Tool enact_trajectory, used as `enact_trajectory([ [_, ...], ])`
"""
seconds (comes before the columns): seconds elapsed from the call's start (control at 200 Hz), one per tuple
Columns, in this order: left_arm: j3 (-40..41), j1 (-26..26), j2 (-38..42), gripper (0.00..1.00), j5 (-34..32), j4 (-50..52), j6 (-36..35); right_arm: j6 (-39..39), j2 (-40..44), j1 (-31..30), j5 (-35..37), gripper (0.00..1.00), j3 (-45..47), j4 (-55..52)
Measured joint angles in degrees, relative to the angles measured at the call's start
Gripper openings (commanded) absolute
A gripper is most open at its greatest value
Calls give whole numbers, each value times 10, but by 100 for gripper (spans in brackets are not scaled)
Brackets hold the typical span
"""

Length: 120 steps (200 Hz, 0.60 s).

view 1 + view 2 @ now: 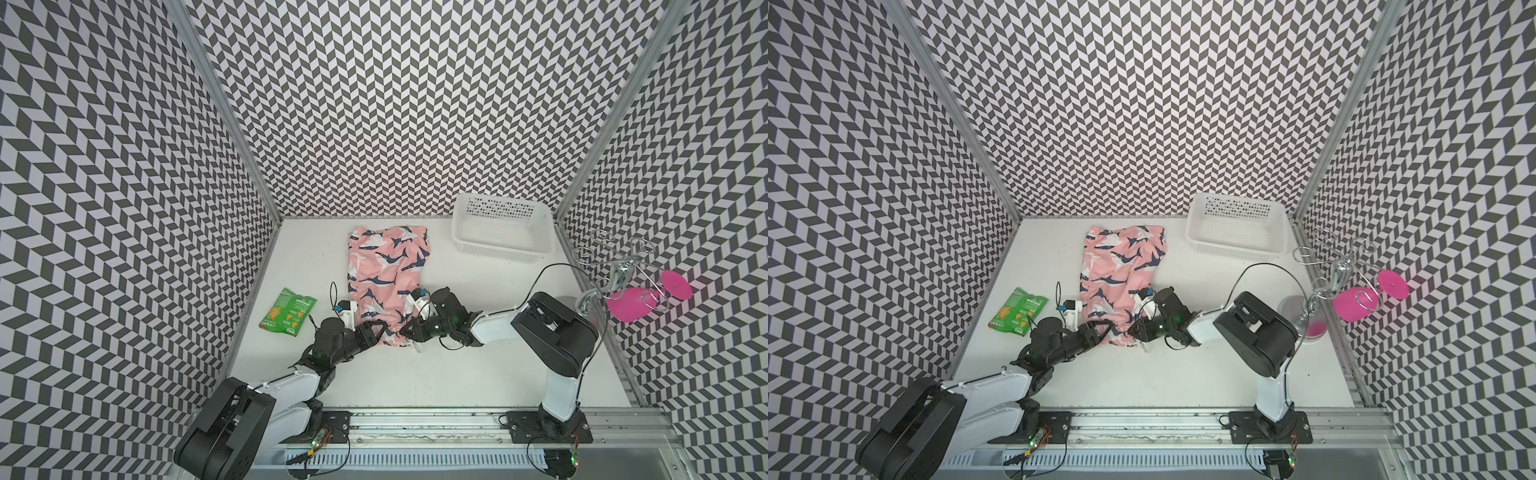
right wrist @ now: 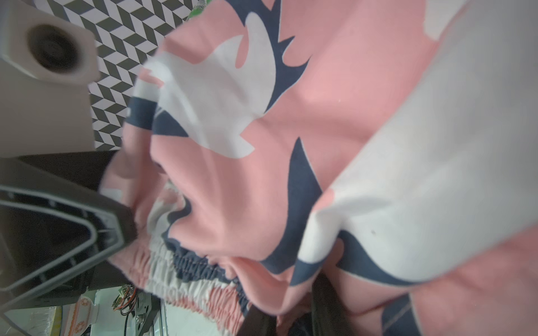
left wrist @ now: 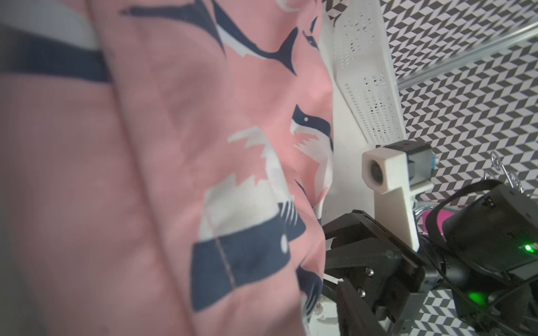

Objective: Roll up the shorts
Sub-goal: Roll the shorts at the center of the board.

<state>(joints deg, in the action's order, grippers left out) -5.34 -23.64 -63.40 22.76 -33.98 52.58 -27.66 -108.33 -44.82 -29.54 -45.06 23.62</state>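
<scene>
The pink shark-print shorts (image 1: 386,266) (image 1: 1121,266) lie lengthwise mid-table, folded narrow, with the gathered waistband toward the front. My left gripper (image 1: 376,330) (image 1: 1100,328) is at the waistband's left end. In the right wrist view its fingers (image 2: 87,232) are closing at the waistband edge. Its own view is filled by fabric (image 3: 174,145) that hides its jaws. My right gripper (image 1: 409,330) (image 1: 1136,328) is part open at the waistband's right end, with pink cloth (image 2: 320,116) bunched between its dark fingers (image 2: 326,305).
A green snack bag (image 1: 288,311) lies left of the shorts near the left wall. A white perforated basket (image 1: 503,228) stands at the back right. A wire rack (image 1: 619,270) holding a pink glass (image 1: 631,303) stands at the right edge.
</scene>
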Motion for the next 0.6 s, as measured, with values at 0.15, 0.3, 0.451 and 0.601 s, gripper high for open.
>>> enact_trajectory([
  [0.15, -12, 1, 15, 11, -6, 48, -10, 8, 10, -4, 6, 31, -1, -18],
  [0.3, -43, 7, -3, 0, -4, 114, -22, 43, 59, -16, 47, 47, 9, -80],
  [0.451, -83, 17, -17, 0, 1, 188, -38, 101, 138, -46, 145, 58, 16, -152],
  [0.601, -118, 43, -18, 0, 12, 265, -52, 160, 204, -118, 268, 71, 30, -166],
])
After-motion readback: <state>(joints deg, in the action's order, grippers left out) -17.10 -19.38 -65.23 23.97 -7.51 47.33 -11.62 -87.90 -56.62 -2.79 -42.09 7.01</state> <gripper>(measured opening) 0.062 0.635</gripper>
